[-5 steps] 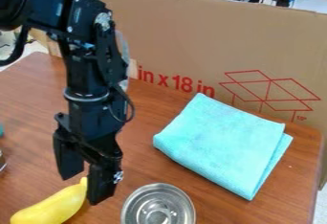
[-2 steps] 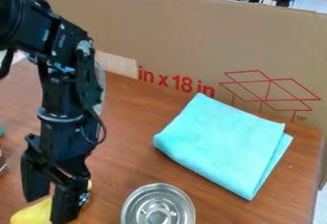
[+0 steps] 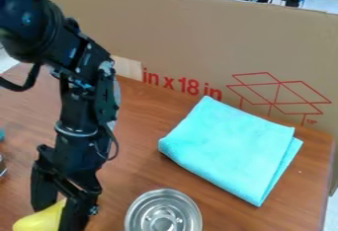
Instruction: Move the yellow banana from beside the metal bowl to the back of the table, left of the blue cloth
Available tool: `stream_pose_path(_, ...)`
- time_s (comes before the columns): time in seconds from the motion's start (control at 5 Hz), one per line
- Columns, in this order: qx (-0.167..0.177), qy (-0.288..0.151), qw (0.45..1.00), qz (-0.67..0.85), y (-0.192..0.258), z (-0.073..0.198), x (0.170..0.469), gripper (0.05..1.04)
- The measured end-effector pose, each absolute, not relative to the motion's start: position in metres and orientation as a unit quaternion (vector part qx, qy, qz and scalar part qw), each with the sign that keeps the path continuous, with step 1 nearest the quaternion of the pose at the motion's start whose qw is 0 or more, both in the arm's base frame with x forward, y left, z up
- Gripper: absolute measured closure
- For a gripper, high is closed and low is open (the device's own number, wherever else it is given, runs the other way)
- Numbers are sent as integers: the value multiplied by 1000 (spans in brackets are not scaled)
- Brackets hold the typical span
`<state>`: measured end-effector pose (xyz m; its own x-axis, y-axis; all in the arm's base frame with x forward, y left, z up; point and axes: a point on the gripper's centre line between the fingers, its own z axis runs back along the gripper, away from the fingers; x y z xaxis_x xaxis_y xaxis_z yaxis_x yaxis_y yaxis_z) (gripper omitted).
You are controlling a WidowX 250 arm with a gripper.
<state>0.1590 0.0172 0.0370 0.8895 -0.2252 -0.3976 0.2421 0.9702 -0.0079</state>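
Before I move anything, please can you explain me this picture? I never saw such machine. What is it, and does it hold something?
The dark machine is a robot arm; the gripper at its lower end works like a hand. A fixed camera looks down at a slant on the brown table. The gripper's two fingers stand apart at a yellow object; I cannot tell if they grip it. To the right lie a round metal dish and a folded turquoise cloth. Cardboard stands behind.

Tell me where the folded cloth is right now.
The folded cloth lies at the right of the camera view, on the wooden table, between the cardboard panel and the round metal dish.
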Motion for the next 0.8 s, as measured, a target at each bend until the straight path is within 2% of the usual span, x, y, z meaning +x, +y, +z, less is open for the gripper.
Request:
stream_pose_path(0.2,35,197,972,-121,21,35,169,136)
stream_pose_path(0.4,11,198,973,-117,15,27,170,424)
stream_pose_path(0.6,-10,201,972,-121,8,28,174,519)
stream_pose_path(0.8,-16,188,975,-119,6,36,187,519)
